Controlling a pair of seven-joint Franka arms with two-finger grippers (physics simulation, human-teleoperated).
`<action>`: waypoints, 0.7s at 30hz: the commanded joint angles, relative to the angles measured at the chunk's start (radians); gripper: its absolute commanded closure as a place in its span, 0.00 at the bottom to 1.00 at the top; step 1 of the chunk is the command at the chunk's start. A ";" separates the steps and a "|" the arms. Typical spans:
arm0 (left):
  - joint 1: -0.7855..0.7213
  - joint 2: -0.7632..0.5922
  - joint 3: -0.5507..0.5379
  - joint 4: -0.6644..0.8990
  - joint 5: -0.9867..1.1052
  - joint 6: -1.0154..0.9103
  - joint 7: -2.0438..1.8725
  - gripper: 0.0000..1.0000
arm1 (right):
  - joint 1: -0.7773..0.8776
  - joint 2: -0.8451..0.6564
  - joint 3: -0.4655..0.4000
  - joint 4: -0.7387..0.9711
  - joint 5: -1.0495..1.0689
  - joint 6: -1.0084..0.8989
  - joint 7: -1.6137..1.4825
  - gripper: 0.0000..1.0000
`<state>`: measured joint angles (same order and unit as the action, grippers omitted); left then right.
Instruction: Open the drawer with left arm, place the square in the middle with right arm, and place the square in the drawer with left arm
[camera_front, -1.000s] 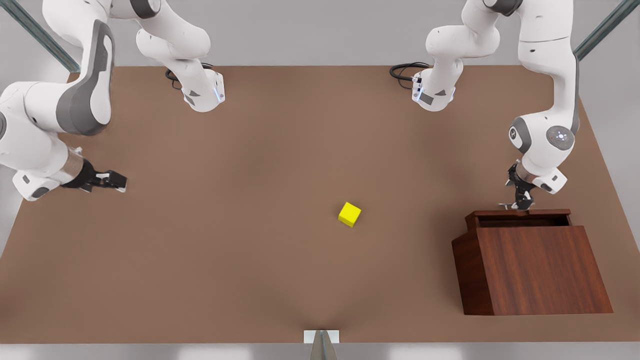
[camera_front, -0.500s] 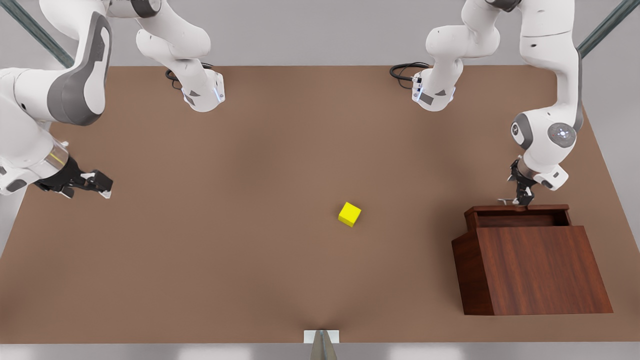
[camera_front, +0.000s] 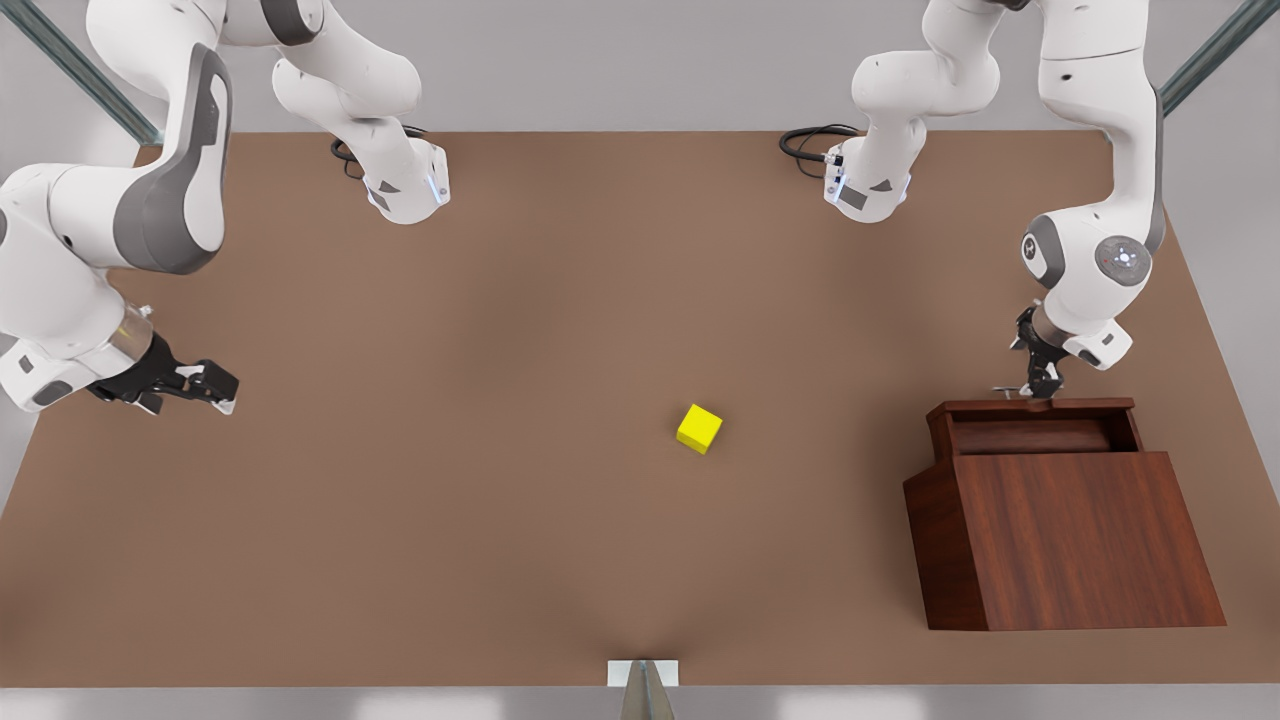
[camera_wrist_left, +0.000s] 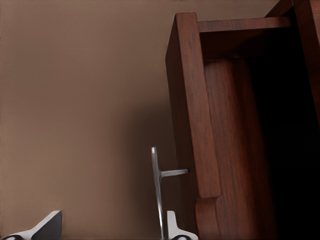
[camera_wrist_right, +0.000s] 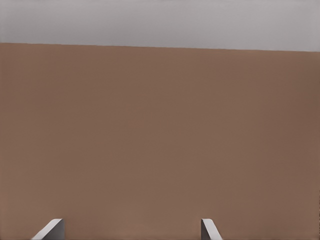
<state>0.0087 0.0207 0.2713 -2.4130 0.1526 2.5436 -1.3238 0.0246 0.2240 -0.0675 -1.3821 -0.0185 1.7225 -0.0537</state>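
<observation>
Fingertips (camera_wrist_left: 172, 226) of the left gripper (camera_front: 1037, 385) stand well apart in the left wrist view, one on each side of the slim silver handle (camera_wrist_left: 156, 190), so the bar sits between them without being pinched. A spread like that seems enough for pulling, since the finger between the bar and the drawer front can hook the bar. That gripper hangs at the far edge of the drawer (camera_front: 1040, 428), at the front view's right, and the drawer is already slid partway out of the wooden box (camera_front: 1075, 540), with its dark cavity open from above. The opening looks wide enough to take a small object, though a further pull may be intended.

The right gripper (camera_front: 205, 385) also has its fingers spread with nothing between them; in the right wrist view the two tips (camera_wrist_right: 50, 229) frame only bare tabletop (camera_wrist_right: 160, 140). It hovers near the table's edge at the front view's left, and this arm waits clear of the work.

The square (camera_front: 699, 428) lies on the tabletop near the centre, well apart from both grippers and from the box, which suggests the right arm's part is done. What remains, by this judgement, is for the left gripper to leave the handle, cross to the square, and carry it to the drawer.
</observation>
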 joint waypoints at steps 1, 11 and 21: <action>-0.001 -0.002 0.000 0.000 0.001 -0.002 0.000 0.00 | 0.000 0.000 0.000 0.000 0.000 0.000 0.000 0.00; -0.001 -0.045 0.000 -0.043 0.001 -0.013 0.000 0.00 | -0.006 0.000 0.000 0.002 0.003 0.000 0.000 0.00; -0.142 -0.263 -0.012 0.074 0.041 -0.281 0.312 0.00 | -0.011 0.000 -0.002 0.002 -0.001 0.000 -0.002 0.00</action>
<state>-0.2032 -0.2386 0.2552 -2.3255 0.1865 2.2600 -0.8945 0.0149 0.2184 -0.0691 -1.3806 -0.0212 1.7213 -0.0538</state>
